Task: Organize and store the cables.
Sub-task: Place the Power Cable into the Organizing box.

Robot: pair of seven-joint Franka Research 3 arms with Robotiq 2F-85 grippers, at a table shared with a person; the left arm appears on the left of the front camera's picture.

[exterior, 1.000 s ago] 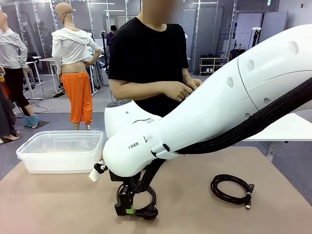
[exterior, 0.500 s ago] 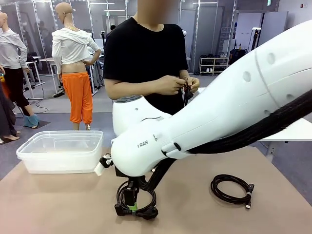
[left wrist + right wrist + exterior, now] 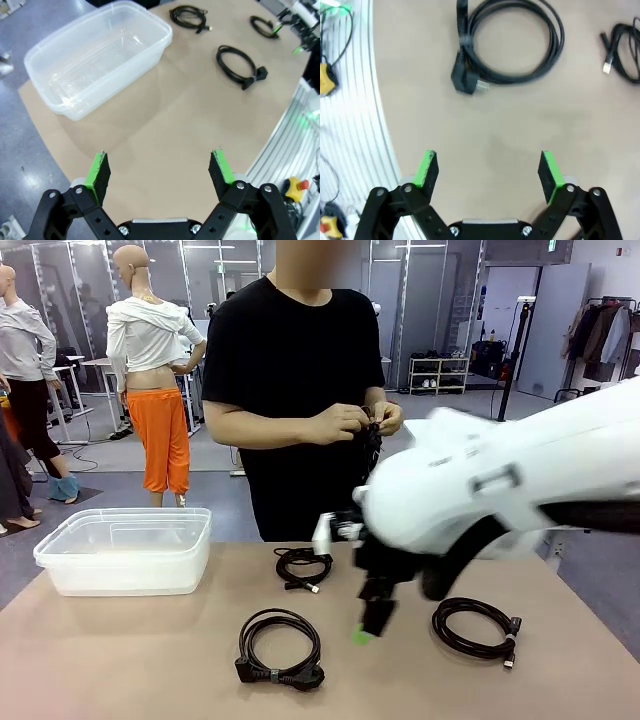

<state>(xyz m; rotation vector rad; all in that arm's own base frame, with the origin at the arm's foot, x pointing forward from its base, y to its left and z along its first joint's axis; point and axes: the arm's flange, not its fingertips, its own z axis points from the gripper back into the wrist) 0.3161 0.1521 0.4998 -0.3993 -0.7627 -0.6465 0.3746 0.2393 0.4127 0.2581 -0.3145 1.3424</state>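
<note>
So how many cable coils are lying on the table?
3. A front coil near the robot's edge, a far coil mid-table toward the person, a right coil at the right. The person's hands hold something dark, perhaps a fourth; the arm may hide more.

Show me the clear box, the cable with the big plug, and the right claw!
clear box (image 3: 120, 578): front view, its front wall.
cable with the big plug (image 3: 285, 675): front view, its near end, by the plug.
right claw (image 3: 488, 157): right wrist view, midway between its green fingertips.

No legible text, label, brand name, number or sign can be read on any surface in these views.
</note>
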